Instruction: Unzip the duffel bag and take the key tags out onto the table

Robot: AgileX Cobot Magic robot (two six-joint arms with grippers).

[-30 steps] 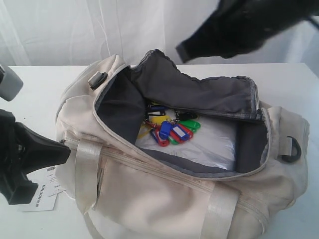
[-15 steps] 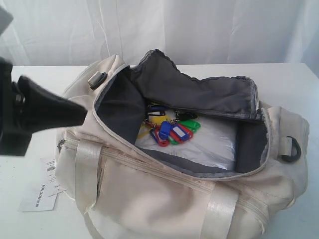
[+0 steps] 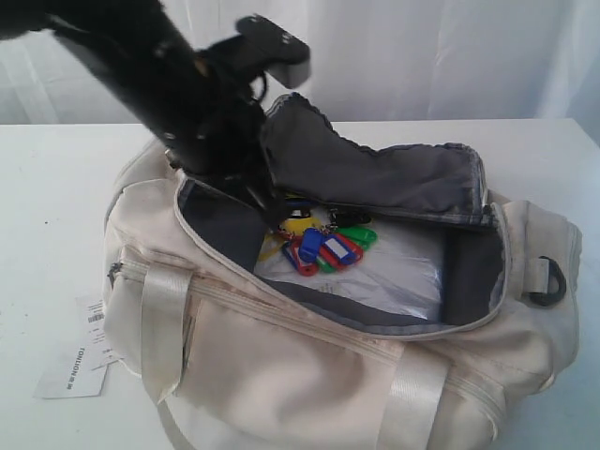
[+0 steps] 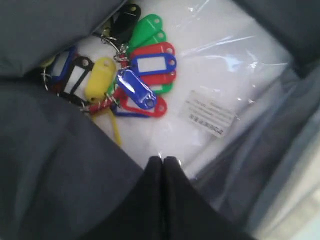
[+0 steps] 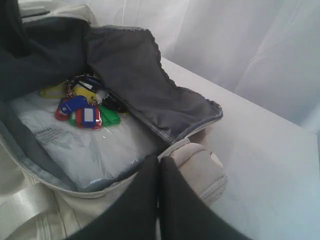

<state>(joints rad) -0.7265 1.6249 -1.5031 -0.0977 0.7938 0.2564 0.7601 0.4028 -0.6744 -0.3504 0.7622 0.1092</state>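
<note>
Left tool (image 4: 162,160), pinched shut on nothing, inside the unzipped cream duffel bag (image 3: 309,375) near its left end, against the dark grey lining (image 4: 50,150). Near its tip, not touching: key tags (image 4: 135,80) in red, green, blue, yellow and black, bunched on metal rings atop a clear plastic packet (image 4: 235,60) on the bag's floor. Right tool (image 5: 159,160), likewise pinched shut and empty, in the air clear of the bag, well apart from the tags. Under the bag, white counter (image 3: 56,187), with a paper barcode label (image 3: 75,361) lying beside the bag's left end.
</note>
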